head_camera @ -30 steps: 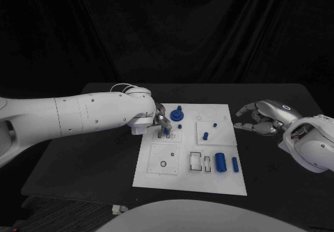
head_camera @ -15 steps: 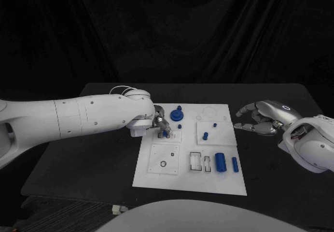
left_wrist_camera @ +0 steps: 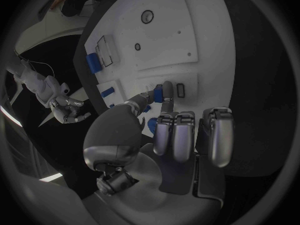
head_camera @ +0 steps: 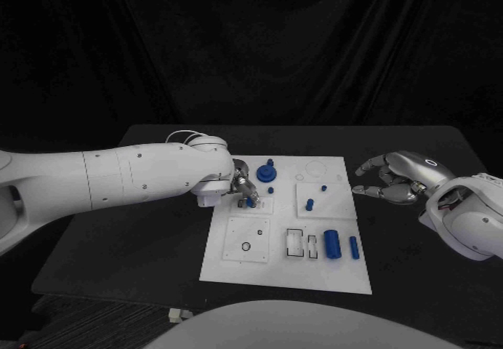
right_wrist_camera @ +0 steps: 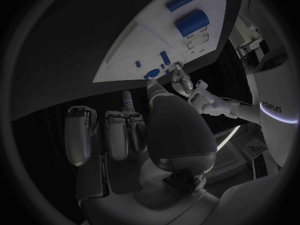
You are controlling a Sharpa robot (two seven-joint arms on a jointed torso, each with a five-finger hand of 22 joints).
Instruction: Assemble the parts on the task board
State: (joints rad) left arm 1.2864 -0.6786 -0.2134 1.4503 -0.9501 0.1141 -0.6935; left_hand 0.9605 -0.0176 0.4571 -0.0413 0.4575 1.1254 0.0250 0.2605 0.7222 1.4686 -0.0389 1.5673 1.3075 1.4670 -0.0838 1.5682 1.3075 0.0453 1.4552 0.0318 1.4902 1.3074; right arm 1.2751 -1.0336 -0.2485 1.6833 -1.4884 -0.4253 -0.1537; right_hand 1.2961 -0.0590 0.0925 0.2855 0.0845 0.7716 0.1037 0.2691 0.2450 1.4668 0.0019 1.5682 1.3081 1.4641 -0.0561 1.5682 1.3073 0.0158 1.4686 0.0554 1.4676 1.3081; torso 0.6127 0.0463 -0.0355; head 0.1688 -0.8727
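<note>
My left hand [head_camera: 243,190] is down over the left part of the white board [head_camera: 262,273], and from the wrist camera I'm pinching a small blue peg [left_wrist_camera: 159,93] between thumb and one finger, right by a little slot plate on the board; the other fingers are curled back. Can't really tell if the peg is already touching the board, it's too tiny. My right hand [head_camera: 396,177] hangs over the black table [head_camera: 137,240] just off the board's right edge, fingers loosely curled, holding nothing. On the board there's a round blue knob [head_camera: 267,173] near the far edge, a fat blue cylinder [head_camera: 331,243] and a thin blue bar [head_camera: 355,247] closer to me.
</note>
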